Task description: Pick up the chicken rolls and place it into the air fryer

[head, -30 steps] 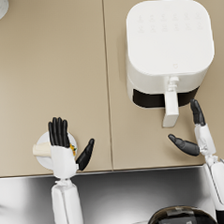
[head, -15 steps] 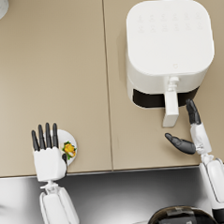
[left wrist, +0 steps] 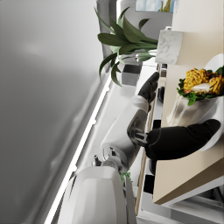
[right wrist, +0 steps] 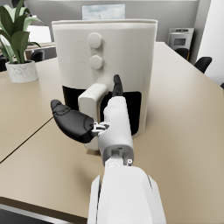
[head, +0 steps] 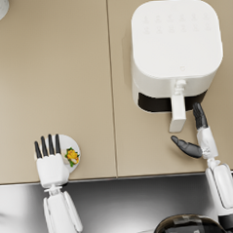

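Left hand flat by chicken rolls | air fryer: no legible label

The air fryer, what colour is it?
White, with a dark drawer opening; the air fryer shows best in the right wrist view.

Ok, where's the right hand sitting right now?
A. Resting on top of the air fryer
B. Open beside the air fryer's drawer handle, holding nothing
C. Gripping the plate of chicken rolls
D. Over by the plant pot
B: the right hand is open with fingers spread just next to the air fryer drawer handle, holding nothing; the plate of chicken rolls is across the table by the left hand.
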